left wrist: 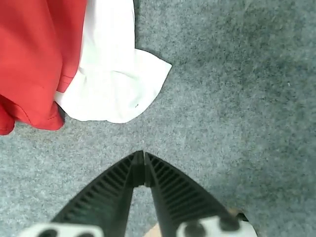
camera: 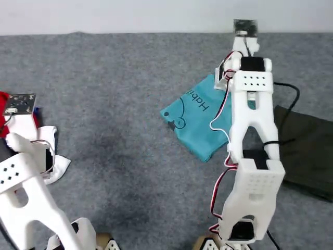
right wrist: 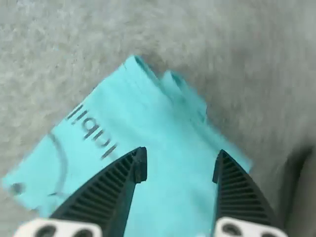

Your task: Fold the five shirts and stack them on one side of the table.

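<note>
A folded teal shirt with dark print lies on the grey table right of centre. It also shows in the right wrist view as the teal shirt, with my right gripper open above it, nothing between its fingers. In the high view that arm hangs over the shirt's far right corner. A dark green shirt lies at the right edge. At the left edge lie a red shirt and a white shirt. My left gripper is shut and empty, just short of the white shirt.
The grey felt table stretches between the two arms. The left arm's white body covers the near left corner. The right arm and its cables span the near right side. A pale wall runs along the far edge.
</note>
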Controlling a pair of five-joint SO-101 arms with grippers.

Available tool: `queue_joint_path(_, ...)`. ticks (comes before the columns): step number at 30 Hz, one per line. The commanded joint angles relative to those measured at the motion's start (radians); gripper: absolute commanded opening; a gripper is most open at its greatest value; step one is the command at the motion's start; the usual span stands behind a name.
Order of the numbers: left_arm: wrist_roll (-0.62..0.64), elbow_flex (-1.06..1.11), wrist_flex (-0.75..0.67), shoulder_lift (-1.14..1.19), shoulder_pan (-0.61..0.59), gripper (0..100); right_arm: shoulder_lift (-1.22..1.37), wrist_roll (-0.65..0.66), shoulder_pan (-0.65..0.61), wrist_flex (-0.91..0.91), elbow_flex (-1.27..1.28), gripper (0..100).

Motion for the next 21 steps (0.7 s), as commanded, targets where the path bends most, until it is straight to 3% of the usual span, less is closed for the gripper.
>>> queue_joint_path(1, -0.009, -0.008, 0.006, -0.029, 0.002, 0, -0.099, -0.186, -0.054, 0.147, -0.057, 22.7)
queue_joint_path(5, -0.009, -0.007, 0.006, -0.029, 0.002, 0, -0.090, -0.338, -0.110, 0.283, -0.057, 31.2)
queue_joint_path(9, -0.009, -0.007, 0.008, -0.029, 0.002, 0, -0.035, -0.468, -0.124, 0.298, -0.057, 43.3)
queue_joint_path(21, -0.011, -0.004, 0.011, -0.029, 0.002, 0, 0.251, -0.608, -0.076, 0.045, -0.057, 44.2)
